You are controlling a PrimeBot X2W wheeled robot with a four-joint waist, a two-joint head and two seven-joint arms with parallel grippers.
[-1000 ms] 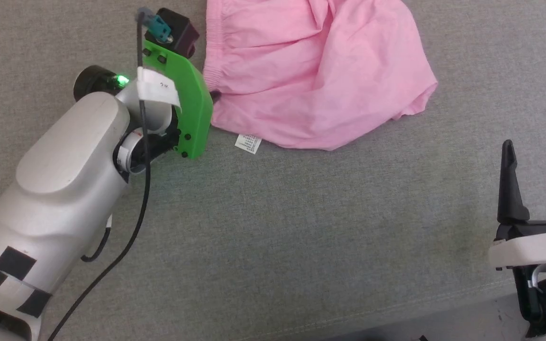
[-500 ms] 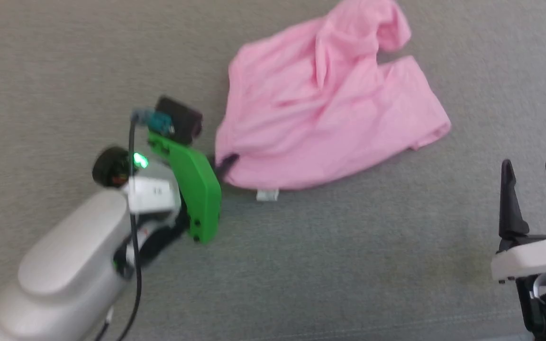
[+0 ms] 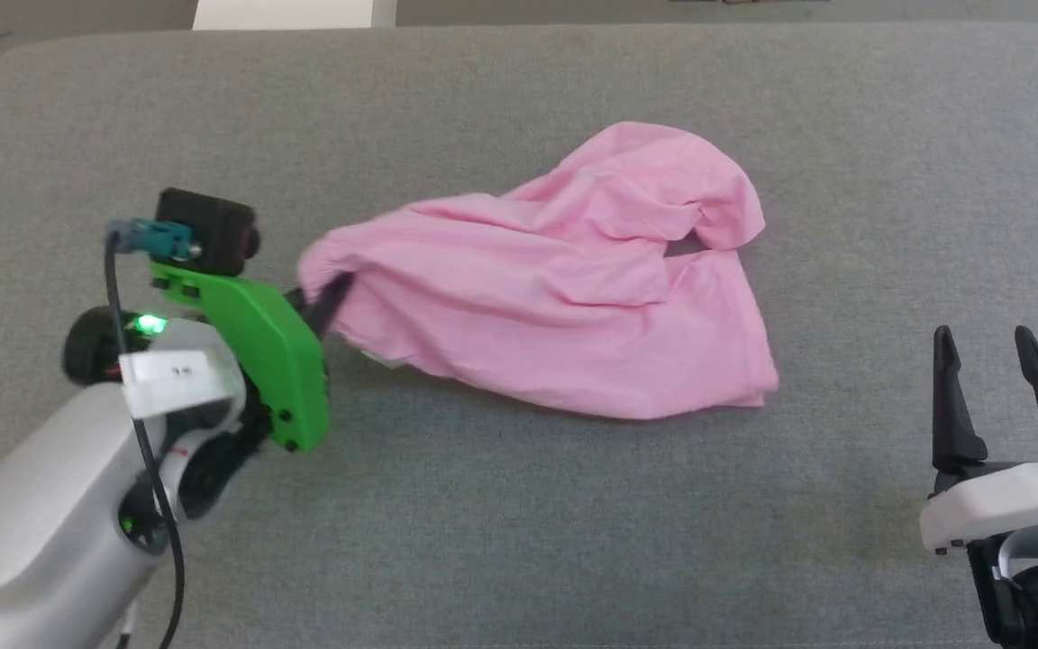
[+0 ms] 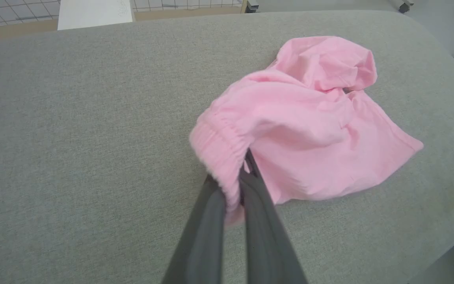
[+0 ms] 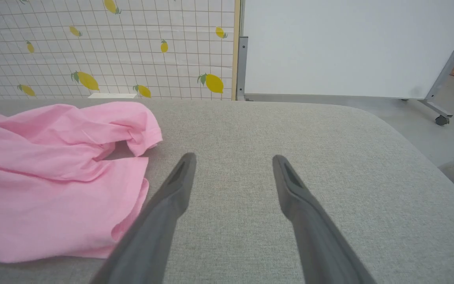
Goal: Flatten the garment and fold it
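The garment (image 3: 573,279) is a pair of light pink shorts, wrinkled and bunched on the grey padded surface (image 3: 519,523). My left gripper (image 3: 325,302) is shut on its gathered elastic waistband (image 4: 221,148) at the garment's left end, and that end is lifted a little off the surface. In the left wrist view the waistband folds over my two closed fingers (image 4: 211,221). My right gripper (image 3: 987,361) stands open at the lower right, apart from the garment, with nothing between its fingers (image 5: 172,197). The garment (image 5: 53,177) lies to the left in the right wrist view.
The grey surface's far edge (image 3: 519,27) runs along the top of the head view, its left edge (image 4: 443,47) curving down to the floor. A lemon-patterned grid wall (image 5: 105,47) and a white board on wheels (image 5: 349,47) stand beyond.
The head camera tilted up, so the whole picture shifted down. My left gripper closed fully on the waistband and pulled it left, stretching the garment out sideways. The right gripper stayed open.
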